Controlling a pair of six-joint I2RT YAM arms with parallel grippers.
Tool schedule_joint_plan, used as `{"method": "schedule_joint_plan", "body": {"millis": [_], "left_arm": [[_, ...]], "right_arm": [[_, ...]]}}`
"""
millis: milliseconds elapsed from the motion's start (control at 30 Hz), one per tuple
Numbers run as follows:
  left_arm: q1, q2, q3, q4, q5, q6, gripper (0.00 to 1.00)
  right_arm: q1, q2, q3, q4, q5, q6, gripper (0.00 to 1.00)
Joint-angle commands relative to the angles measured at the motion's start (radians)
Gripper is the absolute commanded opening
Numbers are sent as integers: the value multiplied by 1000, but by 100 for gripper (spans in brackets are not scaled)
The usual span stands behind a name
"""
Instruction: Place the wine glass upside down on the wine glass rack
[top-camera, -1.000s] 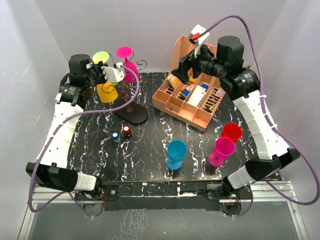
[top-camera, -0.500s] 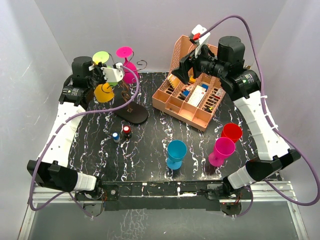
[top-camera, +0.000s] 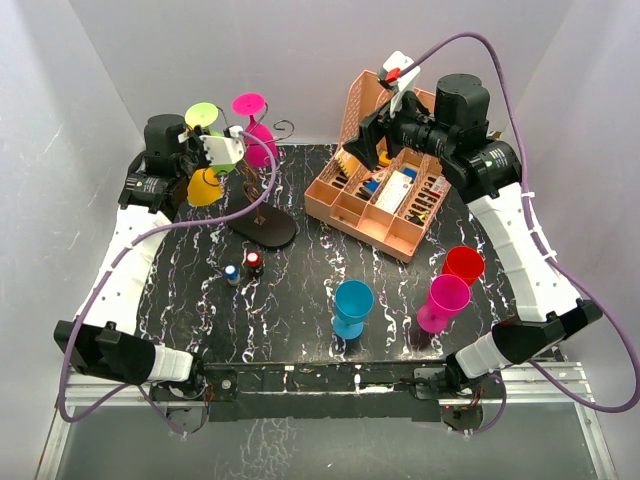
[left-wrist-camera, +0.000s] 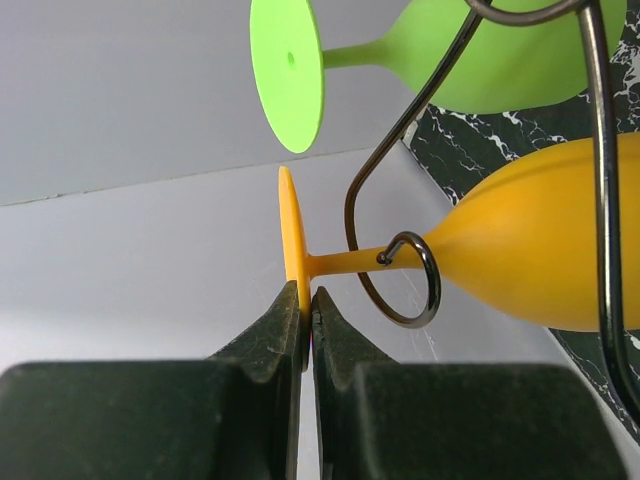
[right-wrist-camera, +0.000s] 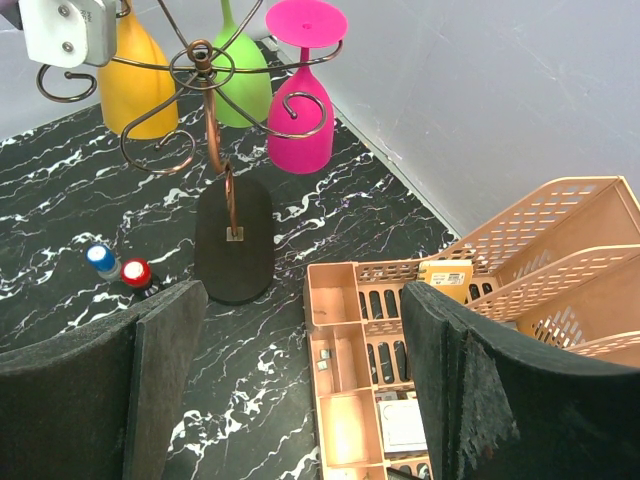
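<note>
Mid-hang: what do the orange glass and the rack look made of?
Orange glass: probably plastic, opaque with even colour and a soft satin sheen, no see-through. Rack: looks like thin metal wire, dark bronze, with bright glints along its bent curls; flat black base, material unclear.

You have a black table (top-camera: 300, 295) with white streaks. The wine glass rack (top-camera: 268, 228) stands on it. Right of the rack sits a peach organiser (top-camera: 400, 235). In front of the rack stand two tiny things, maybe bottles: a blue top (top-camera: 232, 272) and a red top (top-camera: 253, 260). Farther front and right of the rack are a blue cup (top-camera: 353, 300), a pink cup (top-camera: 447, 297) and a red cup (top-camera: 463, 265).
</note>
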Motion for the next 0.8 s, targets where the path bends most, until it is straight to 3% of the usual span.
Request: {"method": "schedule_joint_plan", "body": {"millis": [0,767], "left_arm": [[-1,-54,0,-7,-31,1,0],[-10,-72,29,-140,142,-73,10]], "right_arm": [[-3,-35,-1,65,-2,-14,86],[-11,-46,-19,74,-14,-12,86]]}}
